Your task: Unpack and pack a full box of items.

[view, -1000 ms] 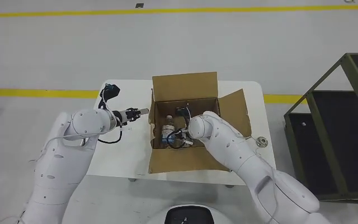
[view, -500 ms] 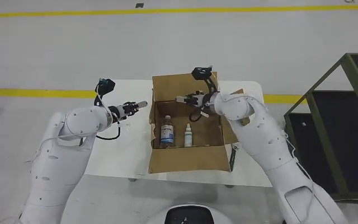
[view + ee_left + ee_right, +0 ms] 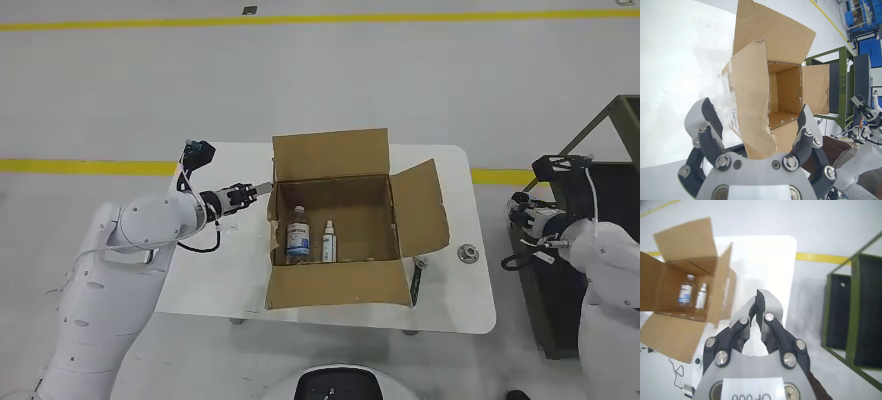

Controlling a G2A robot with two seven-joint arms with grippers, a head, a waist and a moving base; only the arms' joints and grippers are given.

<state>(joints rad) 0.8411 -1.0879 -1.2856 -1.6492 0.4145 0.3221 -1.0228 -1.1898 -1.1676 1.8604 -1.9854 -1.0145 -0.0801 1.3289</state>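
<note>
Top view: left tool (image 3: pixel 264 187) released at the box (image 3: pixel 335 284) flap edge, right tool (image 3: pixel 757 298) clenched empty beyond the table (image 3: pixel 455 300) edge.

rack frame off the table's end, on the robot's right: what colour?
Olive green. The rack frame shows best in the right wrist view.

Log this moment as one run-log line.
cardboard box: open, two bottles inside | left gripper: open, by its side flap | right gripper: shut, empty, near green rack

Inside the box (image 3: pixel 335 285), a bottle (image 3: pixel 297 238) is left of a spray bottle (image 3: pixel 328 242).
</note>
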